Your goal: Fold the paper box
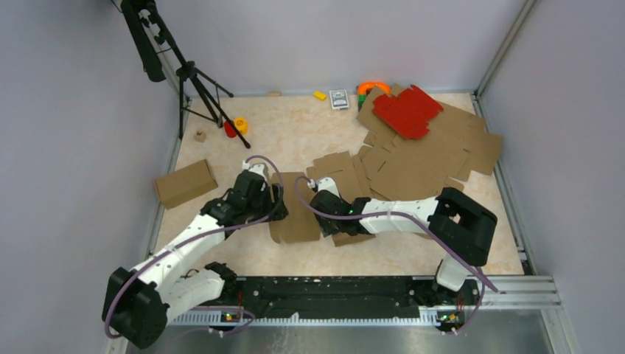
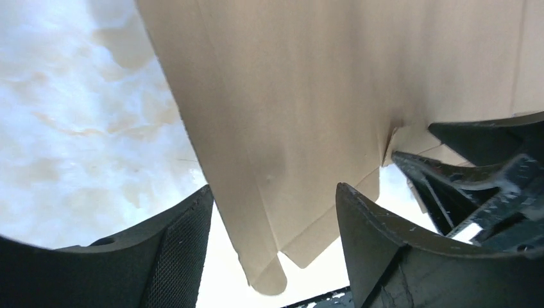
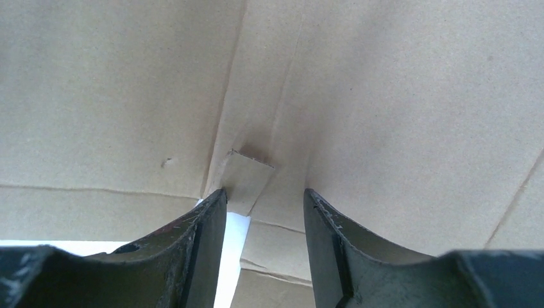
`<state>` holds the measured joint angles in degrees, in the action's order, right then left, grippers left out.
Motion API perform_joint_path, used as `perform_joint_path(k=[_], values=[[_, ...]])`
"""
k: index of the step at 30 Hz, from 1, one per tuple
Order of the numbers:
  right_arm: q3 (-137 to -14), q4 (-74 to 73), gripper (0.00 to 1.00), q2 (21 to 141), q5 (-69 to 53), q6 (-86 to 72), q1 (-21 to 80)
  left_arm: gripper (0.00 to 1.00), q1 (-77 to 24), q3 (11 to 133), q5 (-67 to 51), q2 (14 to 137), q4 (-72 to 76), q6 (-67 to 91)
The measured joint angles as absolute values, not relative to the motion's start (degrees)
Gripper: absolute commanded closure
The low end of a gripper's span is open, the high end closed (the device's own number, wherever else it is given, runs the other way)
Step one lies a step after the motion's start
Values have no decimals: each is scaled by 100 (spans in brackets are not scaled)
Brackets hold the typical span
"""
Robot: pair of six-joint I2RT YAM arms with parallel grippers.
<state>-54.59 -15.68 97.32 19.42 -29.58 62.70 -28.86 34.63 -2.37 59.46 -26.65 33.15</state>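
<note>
Paper box point(image 1: 297, 218) is flat on the worktop point(image 1: 243, 254), centre of the top view, between both arms. Left pincer point(image 1: 278, 204) is at the box's left edge, jaws apart. The wrist view shows a flap point(image 2: 289, 160) face-on in the gap, not clamped. Right pincer point(image 1: 319, 200) is at the box's middle, jaws apart, tips close to a small bent tab point(image 3: 247, 173), nothing pinched. Red sheet point(image 1: 405, 110) lies on the flat cardboard stack point(image 1: 435, 158), upper right.

**Box partly covered, partly cropped**
From above, the left arm point(image 1: 184, 251) and right arm point(image 1: 390, 212) overlap the paper box point(image 1: 293, 225); both wrist views cut it off at their edges. A small item point(image 1: 339, 99) on the counter point(image 1: 295, 140) is too small to identify.
</note>
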Motion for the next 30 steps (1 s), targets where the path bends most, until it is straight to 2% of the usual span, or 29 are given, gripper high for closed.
perform_joint_path(k=[3, 4, 6, 8, 11, 14, 21, 30], values=[[-5505, -1610, 62, 9730, 1898, -2956, 6243, 28, -2886, 3743, 115, 5505, -3006, 3240], [-5529, -1632, 66, 9730, 1887, -2952, 6233, 32, -2888, 3811, 161, 5402, -3063, 3205], [-5533, -1636, 80, 9717, 1857, -2950, 6217, 44, -2888, 3940, 228, 5188, -3151, 3124], [-5533, -1656, 90, 9714, 1822, -2932, 6191, 60, -2888, 3972, 185, 5037, -3133, 3070], [-5533, -1662, 96, 9714, 1728, -2956, 6139, 82, -2899, 3955, -185, 5004, -2980, 3065], [-5623, -1723, 97, 9714, 1608, -2954, 6119, 99, -2928, 3756, -727, 5111, -2460, 3177], [-5885, -1719, 98, 9714, 1415, -2926, 6104, 100, -3024, 3242, -1879, 6112, -1278, 3450], [-5957, -1704, 100, 9891, 1219, -2867, 6053, 100, -3124, 3148, -2458, 6558, -408, 3623]])
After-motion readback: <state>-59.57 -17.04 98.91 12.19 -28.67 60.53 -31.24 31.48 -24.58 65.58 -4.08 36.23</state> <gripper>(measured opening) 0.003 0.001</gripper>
